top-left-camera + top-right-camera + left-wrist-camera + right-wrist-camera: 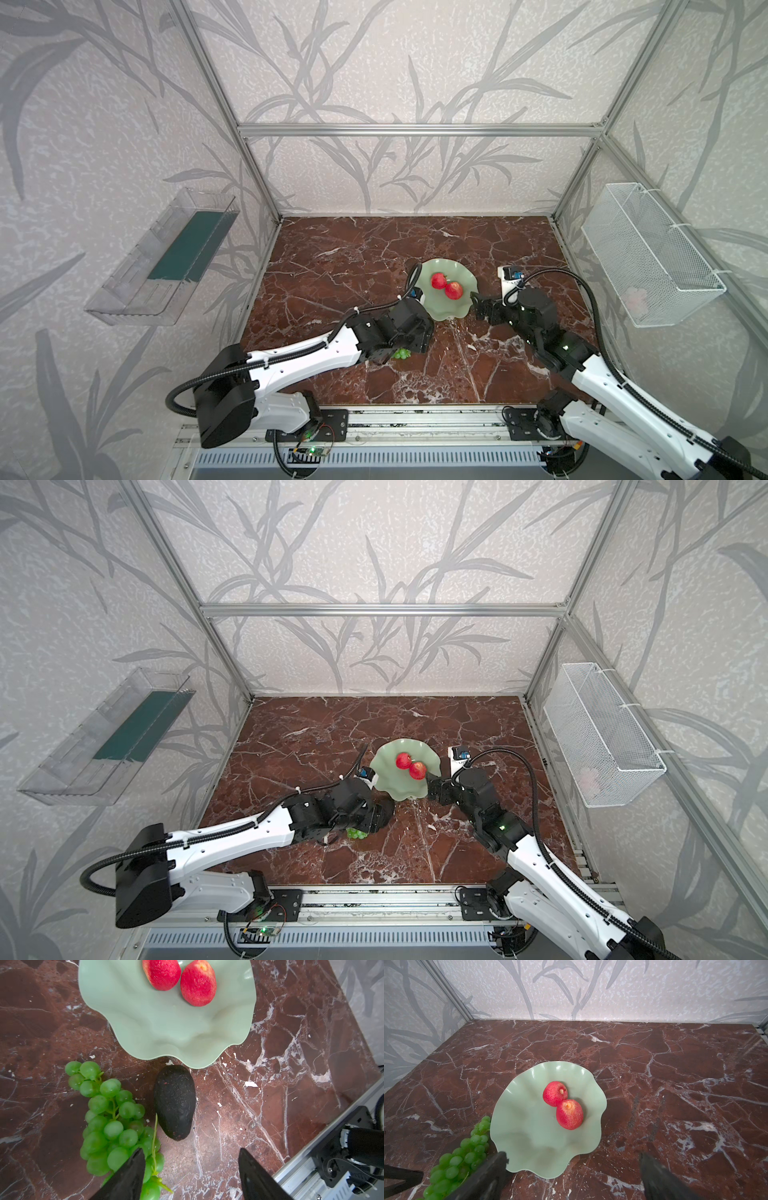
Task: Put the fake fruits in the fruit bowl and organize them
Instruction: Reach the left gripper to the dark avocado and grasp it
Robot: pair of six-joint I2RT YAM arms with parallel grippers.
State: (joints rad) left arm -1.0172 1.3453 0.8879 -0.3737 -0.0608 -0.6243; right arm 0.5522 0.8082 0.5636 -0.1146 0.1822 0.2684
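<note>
A red-brown marble worktop (332, 257) fills the floor of a wallpapered, metal-framed cell, seen in both top views. The white-and-black left arm (299, 361) and right arm (602, 374) reach in from the near rail toward the middle.

A white wire mesh basket (648, 257) hangs on the right wall and a clear plastic tray (162, 262) on the left wall, both well apart from the fruit.

The pale green fruit bowl (446, 309), with its wavy rim, stands on the worktop between the two arms.

The left pincer (191, 1150) hangs low over the worktop just near of the bowl, its jaws partly apart with nothing between them. One finger overlaps the grapes in the wrist view; contact cannot be told. The right pincer (573, 1155) sits at the bowl's right edge, jaws spread wide and empty.

A bunch of bright green grapes (110, 1118) lies on the worktop outside the bowl, one end close to the rim.

A dark avocado (175, 1101) lies on the worktop just beside the grapes, one end just beside the bowl's rim.

Two small red apples, one (555, 1094) farther back and the other (569, 1114) nearer, rest inside the bowl, touching each other.
</note>
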